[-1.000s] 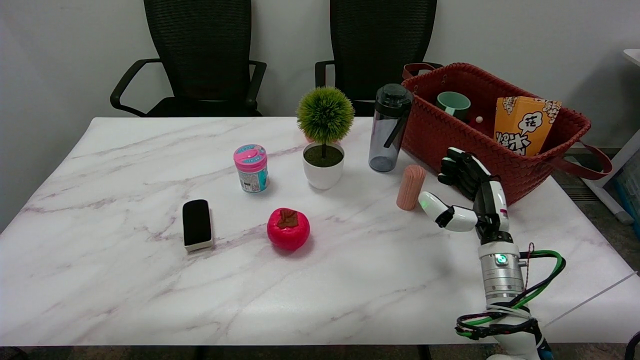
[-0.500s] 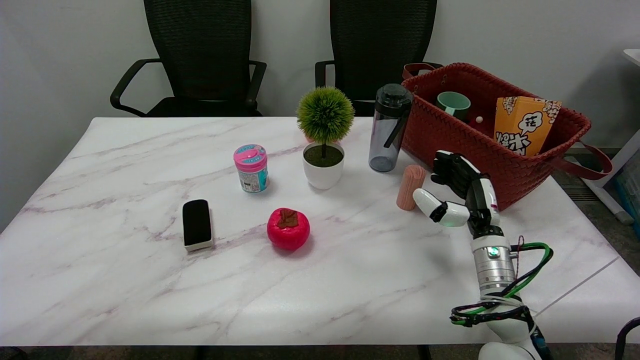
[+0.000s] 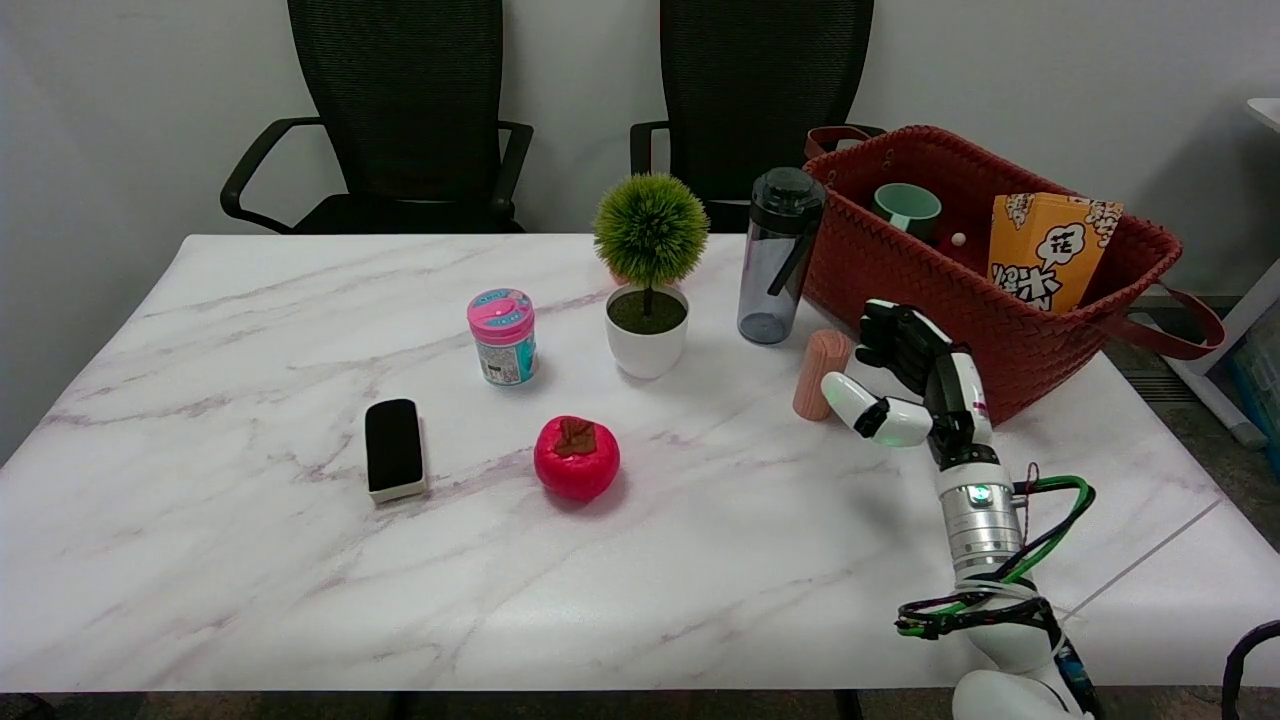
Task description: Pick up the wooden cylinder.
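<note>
The wooden cylinder is seen standing on the marble table, leaning slightly, just in front of the red woven basket and near the smoky water bottle. The right hand is held just beside the cylinder on its right side, with the fingers spread apart and nothing grasped. The white thumb is placed low against the cylinder's near right edge, and the dark fingers are curled toward its upper right side. Whether the cylinder is actually touched cannot be told from this view. The cylinder's base is seen resting on the table.

Inside the basket a green mug and an orange popcorn box are kept, the box leaning against the right wall. To the left of the bottle a small artificial plant with a round green top is set in a white pot. Further left a pink-lidded jar is stood upright. A red apple-like toy is laid nearer the front of the table, and a black whiteboard eraser is laid to its left, well apart from the cylinder. Two black office chairs are placed behind the table against the white wall. Green and black cables are looped around the wrist of the right arm.
</note>
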Motion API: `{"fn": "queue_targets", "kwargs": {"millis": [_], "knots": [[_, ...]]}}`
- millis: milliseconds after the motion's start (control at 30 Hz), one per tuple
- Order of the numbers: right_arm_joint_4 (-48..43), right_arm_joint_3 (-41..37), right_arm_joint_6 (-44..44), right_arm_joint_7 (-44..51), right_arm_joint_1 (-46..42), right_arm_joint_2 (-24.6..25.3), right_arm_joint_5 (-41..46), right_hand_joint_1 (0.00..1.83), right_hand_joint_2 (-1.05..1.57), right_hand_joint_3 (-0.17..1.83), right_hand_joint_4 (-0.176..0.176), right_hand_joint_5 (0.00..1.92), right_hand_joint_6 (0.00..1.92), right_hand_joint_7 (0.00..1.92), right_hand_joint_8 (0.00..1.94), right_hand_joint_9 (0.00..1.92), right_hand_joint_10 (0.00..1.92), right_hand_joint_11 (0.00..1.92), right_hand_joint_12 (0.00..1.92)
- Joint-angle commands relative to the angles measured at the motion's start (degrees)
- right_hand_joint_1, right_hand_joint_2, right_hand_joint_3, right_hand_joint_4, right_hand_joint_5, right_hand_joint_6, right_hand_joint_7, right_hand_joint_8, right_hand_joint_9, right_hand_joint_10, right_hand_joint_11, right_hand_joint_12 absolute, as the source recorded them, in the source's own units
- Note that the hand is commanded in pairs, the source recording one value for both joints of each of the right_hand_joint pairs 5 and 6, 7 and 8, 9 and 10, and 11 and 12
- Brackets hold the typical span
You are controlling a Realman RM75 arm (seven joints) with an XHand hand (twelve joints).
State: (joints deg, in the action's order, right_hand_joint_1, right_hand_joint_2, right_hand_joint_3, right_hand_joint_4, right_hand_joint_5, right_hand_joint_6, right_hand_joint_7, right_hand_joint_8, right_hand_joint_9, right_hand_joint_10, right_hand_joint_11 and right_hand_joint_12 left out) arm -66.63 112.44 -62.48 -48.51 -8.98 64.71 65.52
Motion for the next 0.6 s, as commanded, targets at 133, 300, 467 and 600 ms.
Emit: {"fn": "queue_targets", "kwargs": {"millis": [133,300,467,600], "knots": [[3.4,-0.4,5.8,-3.8,3.6,-0.1,-0.1,1.03,0.05,0.94,0.0,0.55,0.55,0.55,0.55,0.52,0.52,0.59,0.59],[5.7,0.1,6.7,-7.4,5.6,-0.1,-0.5,1.03,0.04,0.94,0.0,0.55,0.55,0.55,0.55,0.51,0.51,0.58,0.58],[6.3,0.1,8.8,-7.5,7.3,-0.1,-0.9,1.03,0.03,0.94,0.0,0.55,0.55,0.55,0.55,0.51,0.51,0.58,0.58],[6.4,0.2,10.5,-7.5,8.2,-0.2,-1.2,1.04,0.01,0.94,0.0,0.55,0.55,0.55,0.55,0.51,0.51,0.58,0.58]]}}
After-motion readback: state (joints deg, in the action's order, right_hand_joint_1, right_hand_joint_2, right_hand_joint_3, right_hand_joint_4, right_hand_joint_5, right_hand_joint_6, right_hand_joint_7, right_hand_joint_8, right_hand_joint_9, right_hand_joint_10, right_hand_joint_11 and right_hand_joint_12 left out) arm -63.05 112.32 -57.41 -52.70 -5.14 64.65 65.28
